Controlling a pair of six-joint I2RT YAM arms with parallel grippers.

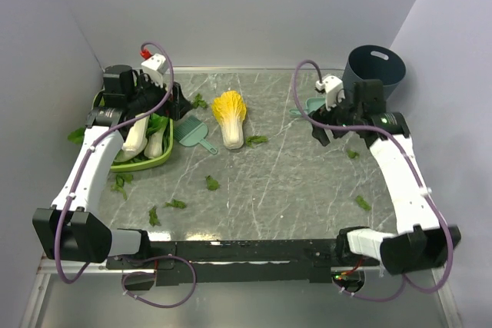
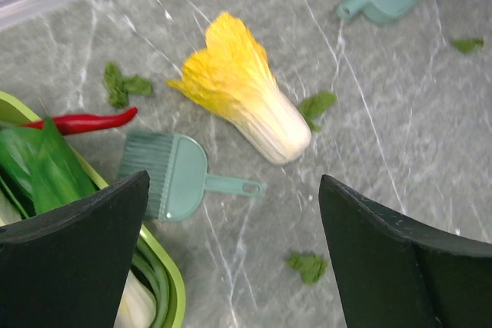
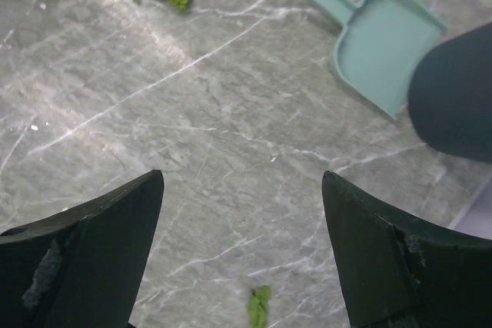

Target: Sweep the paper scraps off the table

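Litter of paper scraps (image 1: pixel 211 183) across the counter (image 1: pixel 292 182); both hands released.
Dark-green bits lie mostly left and middle, with a few at the right. The left hand (image 2: pixel 233 190) hovers with fingers spread and empty by the green tray (image 1: pixel 146 162), above a teal brush (image 2: pixel 165 174). The right hand (image 3: pixel 242 177), equally spread and empty, hangs near the teal dustpan (image 3: pixel 384 51) beside the dark bin (image 1: pixel 374 71).
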